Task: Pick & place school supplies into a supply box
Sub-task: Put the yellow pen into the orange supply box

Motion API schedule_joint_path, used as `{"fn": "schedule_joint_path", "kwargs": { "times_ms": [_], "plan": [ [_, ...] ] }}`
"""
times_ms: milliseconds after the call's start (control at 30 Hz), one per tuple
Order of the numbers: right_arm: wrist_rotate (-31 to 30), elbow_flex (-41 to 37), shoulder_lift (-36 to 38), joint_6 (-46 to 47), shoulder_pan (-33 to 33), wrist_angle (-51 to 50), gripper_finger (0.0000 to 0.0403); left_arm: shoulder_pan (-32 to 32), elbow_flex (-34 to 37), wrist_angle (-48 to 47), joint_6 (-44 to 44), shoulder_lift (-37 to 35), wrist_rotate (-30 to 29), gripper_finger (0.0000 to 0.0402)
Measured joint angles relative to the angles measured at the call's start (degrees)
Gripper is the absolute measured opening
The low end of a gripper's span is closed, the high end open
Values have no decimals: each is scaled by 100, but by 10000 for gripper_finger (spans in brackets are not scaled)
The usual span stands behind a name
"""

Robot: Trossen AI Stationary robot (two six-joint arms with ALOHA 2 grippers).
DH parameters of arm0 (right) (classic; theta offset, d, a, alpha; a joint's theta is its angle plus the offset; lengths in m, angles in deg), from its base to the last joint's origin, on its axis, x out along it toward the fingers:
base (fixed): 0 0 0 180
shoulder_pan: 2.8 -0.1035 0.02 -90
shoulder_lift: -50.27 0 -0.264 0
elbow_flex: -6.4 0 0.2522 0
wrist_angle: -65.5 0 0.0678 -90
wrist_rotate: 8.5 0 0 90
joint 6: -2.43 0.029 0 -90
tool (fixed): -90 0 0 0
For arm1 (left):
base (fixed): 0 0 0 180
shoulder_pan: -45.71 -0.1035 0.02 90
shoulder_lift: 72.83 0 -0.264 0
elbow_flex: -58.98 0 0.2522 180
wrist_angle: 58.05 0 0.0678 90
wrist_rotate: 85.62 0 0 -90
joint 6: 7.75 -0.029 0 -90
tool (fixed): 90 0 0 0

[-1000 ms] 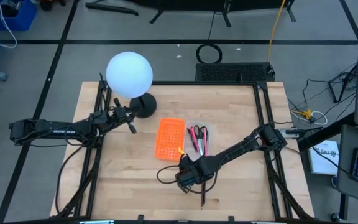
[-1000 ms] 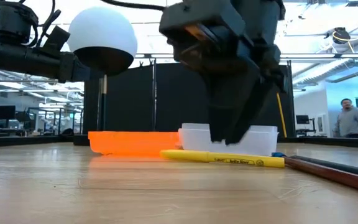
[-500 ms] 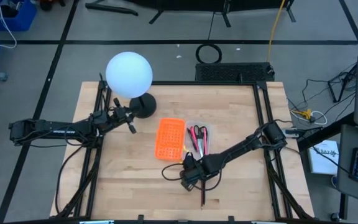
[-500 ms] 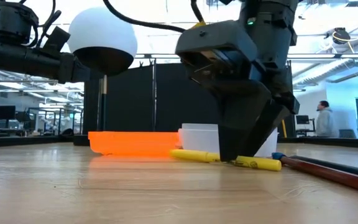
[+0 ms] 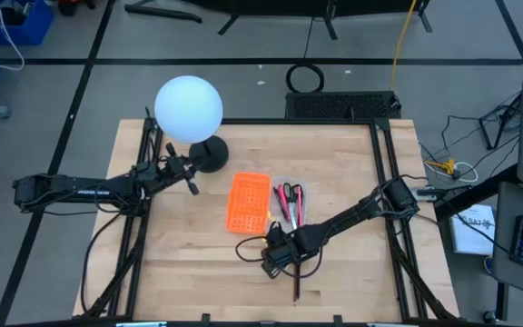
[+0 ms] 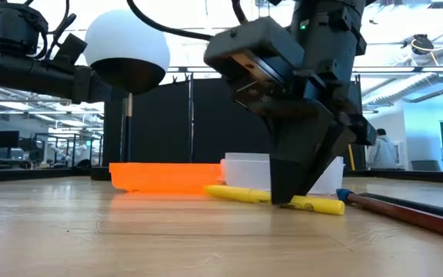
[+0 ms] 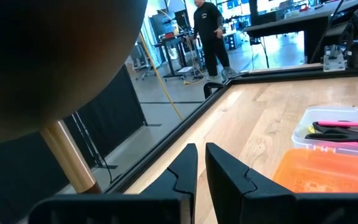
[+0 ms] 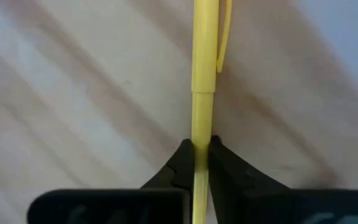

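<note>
Now our right gripper (image 8: 196, 163) is down at the table (image 5: 189, 254), its fingertips (image 8: 180, 160) pinched on the yellow pen (image 6: 271, 198). A second ago the pen lay flat and free under the descending gripper; since then the fingers have closed around its barrel and the pen has turned a little, though it still rests on the wood in the low view. We judge the grasp made and the lift next. The supply box (image 5: 302, 193) sits just beyond, beside the orange tray (image 5: 248, 202), already holding the scissors (image 5: 288, 195) and a pink pen (image 7: 347, 125). A dark pencil (image 5: 297, 285) lies on the table near the gripper, waiting its turn. Our left gripper (image 7: 201, 167) waits by the lamp (image 5: 189, 109), nearly closed on nothing, unmoved.
</note>
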Motion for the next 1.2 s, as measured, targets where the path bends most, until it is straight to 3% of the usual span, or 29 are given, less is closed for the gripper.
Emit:
{"fn": "schedule_joint_path", "kwargs": {
  "times_ms": [467,900,1067,1200],
  "plan": [
    [-36,-19,306,-248,-30,1053,17,-2,0,-85,25,0,0,42],
    [-1286,-31,1221,-309,-222,1049,17,0,0,-94,50,0,11,42],
    [-2154,-20,1693,139,-146,971,17,-2,0,-98,55,-2,15,42],
    [-2684,-9,2060,923,-1,363,17,-1,0,-109,93,-1,15,42]
  ]
}}
